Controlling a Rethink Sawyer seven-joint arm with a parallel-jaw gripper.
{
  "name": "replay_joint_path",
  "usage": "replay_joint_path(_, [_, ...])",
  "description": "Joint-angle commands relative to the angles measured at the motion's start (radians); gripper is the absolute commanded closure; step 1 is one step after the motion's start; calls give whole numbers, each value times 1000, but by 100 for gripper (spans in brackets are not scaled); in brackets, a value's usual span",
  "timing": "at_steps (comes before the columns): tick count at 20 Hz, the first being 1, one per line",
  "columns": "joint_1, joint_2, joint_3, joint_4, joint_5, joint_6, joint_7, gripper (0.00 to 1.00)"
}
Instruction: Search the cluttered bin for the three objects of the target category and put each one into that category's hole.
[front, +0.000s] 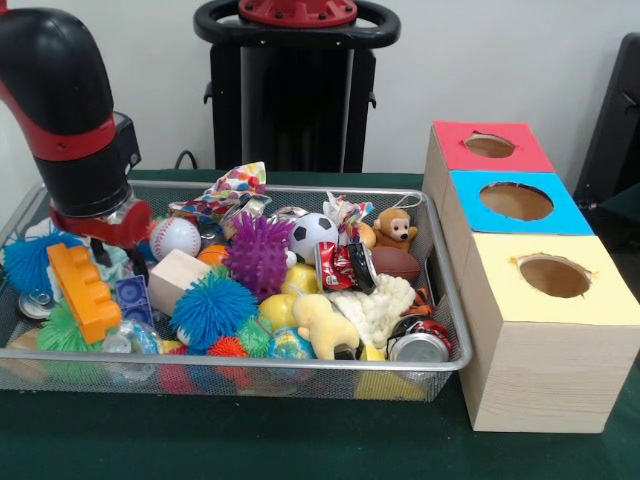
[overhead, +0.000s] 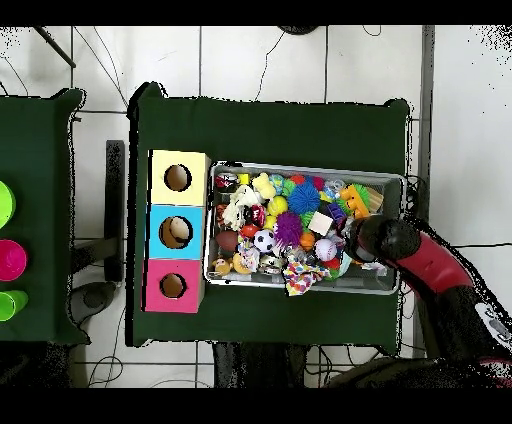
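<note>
A wire mesh bin (front: 440, 290) (overhead: 392, 285) holds a heap of small things. Among them are a purple spiky ball (front: 258, 252), a blue spiky ball (front: 212, 308), a baseball (front: 175, 237), a soccer ball (front: 312, 234), a brown football (front: 396, 263), a monkey plush (front: 395, 229), a yellow plush (front: 322, 324) and crushed cans (front: 418, 345). Beside the bin stands a wooden box with a red hole (front: 489, 146) (overhead: 172, 286), a blue hole (front: 516, 201) (overhead: 175, 232) and a yellow hole (front: 553, 275) (overhead: 178, 178). My gripper (front: 115, 250) (overhead: 352, 238) is lowered into the bin's end farthest from the box, next to the baseball; clutter hides its tip.
An orange toy block (front: 82, 290), a plain wooden block (front: 178, 280) and green spiky balls (front: 62, 330) lie close around the gripper. The table has a dark green cloth (front: 300, 440). Coloured cups (overhead: 8, 260) stand on a separate table in the overhead view.
</note>
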Motion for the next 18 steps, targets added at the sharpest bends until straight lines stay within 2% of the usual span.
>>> replay_joint_path(1, [68, 204, 47, 31, -10, -198, 194, 100])
replay_joint_path(6, [100, 184, 13, 21, 13, -168, 211, 100])
replay_joint_path(8, [102, 158, 18, 39, 24, -164, 208, 100])
replay_joint_path(11, [116, 114, 17, 52, 13, -174, 186, 100])
replay_joint_path(18, [132, 96, 3, 45, -15, -210, 152, 100])
